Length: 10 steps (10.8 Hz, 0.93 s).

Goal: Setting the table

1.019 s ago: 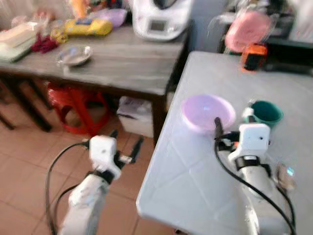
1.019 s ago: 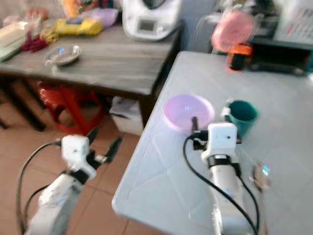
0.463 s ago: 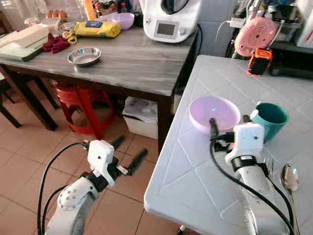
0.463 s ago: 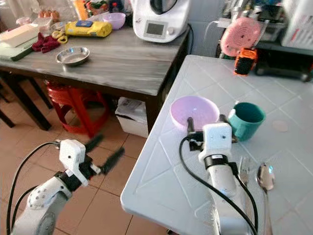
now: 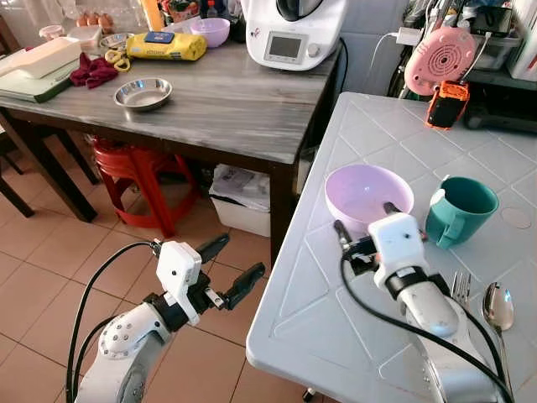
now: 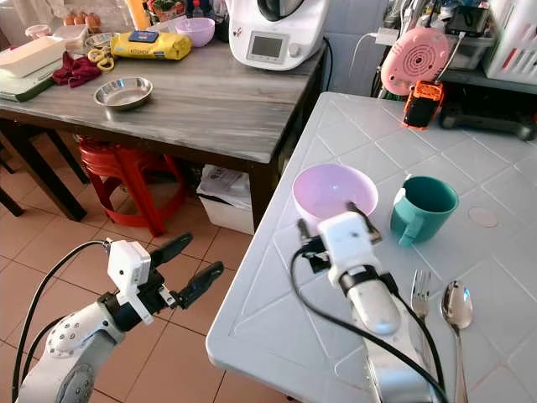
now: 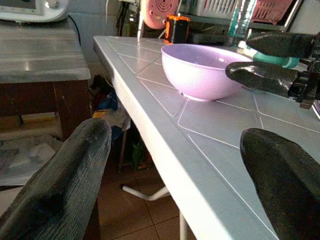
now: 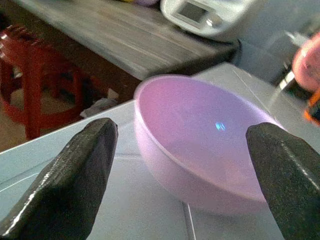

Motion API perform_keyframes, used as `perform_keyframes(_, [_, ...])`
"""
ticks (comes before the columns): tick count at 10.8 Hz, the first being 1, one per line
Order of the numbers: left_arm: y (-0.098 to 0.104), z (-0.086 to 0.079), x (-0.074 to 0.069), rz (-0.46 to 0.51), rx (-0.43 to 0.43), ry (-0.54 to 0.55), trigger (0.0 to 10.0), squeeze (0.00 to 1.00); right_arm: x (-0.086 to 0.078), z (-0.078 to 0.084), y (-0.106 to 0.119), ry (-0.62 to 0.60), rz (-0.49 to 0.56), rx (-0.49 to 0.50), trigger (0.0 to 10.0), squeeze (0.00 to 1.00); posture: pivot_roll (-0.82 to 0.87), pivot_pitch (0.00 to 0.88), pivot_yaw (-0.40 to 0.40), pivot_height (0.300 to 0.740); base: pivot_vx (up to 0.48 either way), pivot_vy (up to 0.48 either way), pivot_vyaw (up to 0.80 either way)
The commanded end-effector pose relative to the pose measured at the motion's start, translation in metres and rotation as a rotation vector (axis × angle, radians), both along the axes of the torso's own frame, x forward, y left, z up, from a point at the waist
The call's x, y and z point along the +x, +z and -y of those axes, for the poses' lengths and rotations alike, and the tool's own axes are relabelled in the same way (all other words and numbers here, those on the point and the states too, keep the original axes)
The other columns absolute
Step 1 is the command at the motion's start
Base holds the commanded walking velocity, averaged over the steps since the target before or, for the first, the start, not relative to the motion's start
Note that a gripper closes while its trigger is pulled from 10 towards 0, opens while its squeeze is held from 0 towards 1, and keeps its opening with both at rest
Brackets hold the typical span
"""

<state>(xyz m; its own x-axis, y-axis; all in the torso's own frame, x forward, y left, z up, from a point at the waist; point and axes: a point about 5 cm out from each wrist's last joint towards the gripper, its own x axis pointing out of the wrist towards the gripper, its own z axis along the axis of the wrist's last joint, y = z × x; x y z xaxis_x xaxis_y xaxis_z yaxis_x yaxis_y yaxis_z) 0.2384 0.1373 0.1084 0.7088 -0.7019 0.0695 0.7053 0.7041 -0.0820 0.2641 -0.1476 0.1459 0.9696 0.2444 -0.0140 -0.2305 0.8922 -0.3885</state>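
On the white tiled table point(image 5: 352, 134), the right gripper point(image 5: 365, 228) spreads its black fingers just before the lilac plastic bowl point(image 5: 368, 196); a teal mug point(image 5: 460, 210) stands beside that bowl, while the left gripper point(image 5: 233, 267) hangs open off the table's edge

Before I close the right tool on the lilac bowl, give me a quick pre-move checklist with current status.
1. Right tool open, fingers spread wider than the near rim: ok.
2. Round lilac plastic bowl upright and empty on the white tiled table: ok.
3. Teal mug apart from the bowl: ok.
4. Metal fork and metal spoon lie clear of the reach: ok.
5. Left tool open, off the table over the floor: ok.
6. Fingers touching the bowl: cannot tell.
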Motion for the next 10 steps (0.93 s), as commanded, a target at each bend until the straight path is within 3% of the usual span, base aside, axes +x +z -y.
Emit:
perform_keyframes(1, [0.003, 0.001, -0.001, 0.012, 0.001, 0.01, 10.0, 0.0, 0.0, -0.007, 0.006, 0.037, -0.001, -0.024, 10.0, 0.0, -0.06, 0.098, 0.036, 0.74, 0.0, 0.0, 0.0])
perform_keyframes(5, [0.006, 0.002, -0.001, 0.022, -0.005, 0.041, 10.0, 0.0, 0.009, 0.001, 0.011, 0.087, -0.077, -0.124, 10.0, 0.0, -0.05, 0.1, 0.034, 0.74, 0.0, 0.0, 0.0])
perform_keyframes(10, [0.0, 0.004, -0.001, -0.004, -0.001, 0.039, 10.0, 0.0, 0.019, 0.014, 0.005, 0.139, -0.219, -0.118, 10.0, 0.0, -0.05, 0.107, 0.036, 0.74, 0.0, 0.0, 0.0])
